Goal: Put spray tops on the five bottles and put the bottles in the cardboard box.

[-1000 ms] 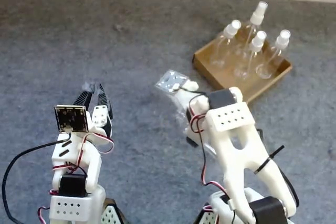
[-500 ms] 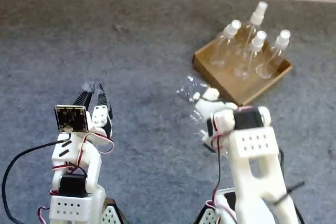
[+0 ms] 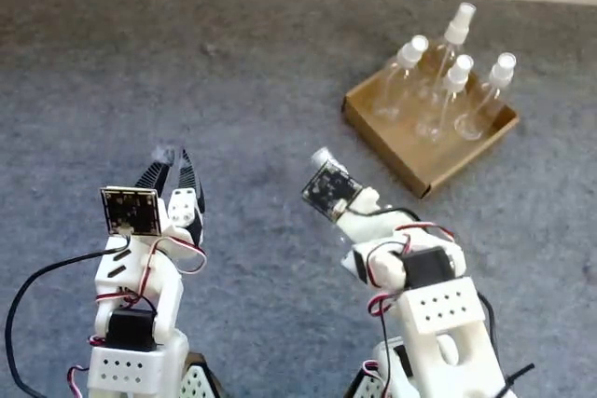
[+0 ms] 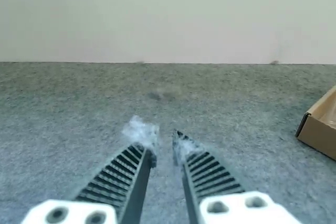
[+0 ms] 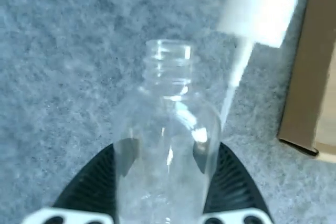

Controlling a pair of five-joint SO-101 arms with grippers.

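- Left gripper (image 4: 164, 148): jaws narrowly parted, nothing between them, low over the grey carpet (image 3: 112, 72).
- Right gripper (image 5: 167, 153): clamped on a clear, uncapped bottle (image 5: 168, 93).
- A loose spray top (image 5: 260, 9) is just beside the bottle's neck.
- Cardboard box (image 3: 382, 146): holds four capped bottles (image 3: 454, 90), near the held one.

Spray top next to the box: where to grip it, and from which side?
Grip the spray top by its white head, not the thin dip tube. Come from above, I'd say: the cardboard box wall stands close on one side, the bottle in the right gripper on the other.
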